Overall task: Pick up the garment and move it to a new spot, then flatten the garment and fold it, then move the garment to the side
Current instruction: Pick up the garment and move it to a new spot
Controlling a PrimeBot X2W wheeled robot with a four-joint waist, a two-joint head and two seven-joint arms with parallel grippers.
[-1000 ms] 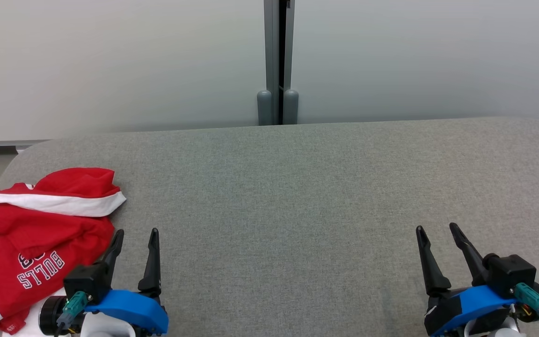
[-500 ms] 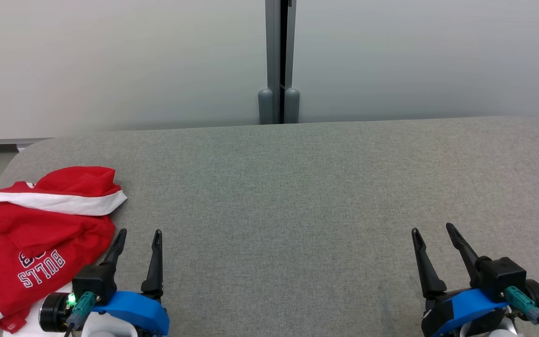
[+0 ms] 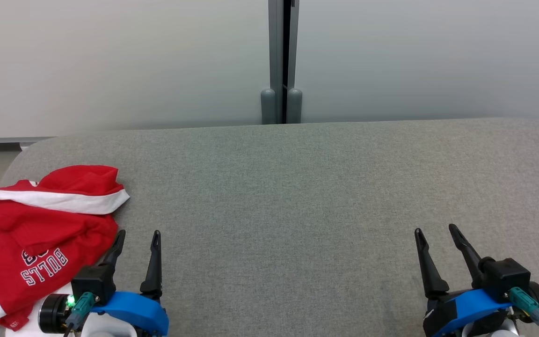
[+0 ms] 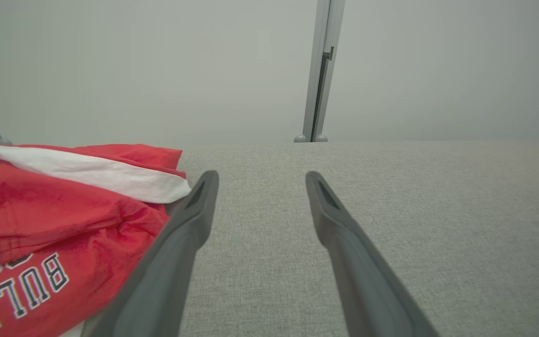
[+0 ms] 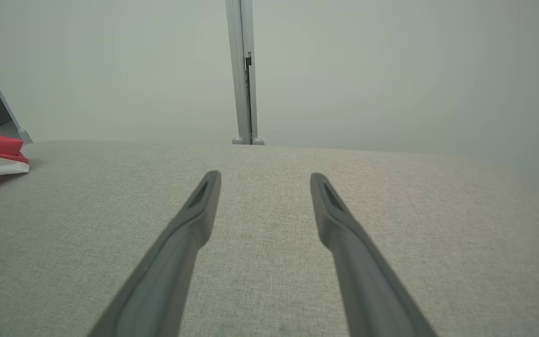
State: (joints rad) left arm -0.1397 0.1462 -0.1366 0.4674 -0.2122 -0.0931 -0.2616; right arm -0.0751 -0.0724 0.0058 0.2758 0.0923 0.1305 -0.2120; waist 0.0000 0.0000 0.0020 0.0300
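from the head we see our left gripper (image 3: pixel 138 232) and right gripper (image 3: pixel 435 228) together, low over the grey padded table (image 3: pixel 288 187), fingers pointing forward. the left wrist view brings the crumpled red garment (image 4: pixel 54 224) close, just beside our left finger at the table's left end. both grippers stand spread wide, holding nothing.

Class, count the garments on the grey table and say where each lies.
1. The red Bulls jersey lies crumpled at the table's near left corner, beside the open left hand. Its folds could hide something underneath.
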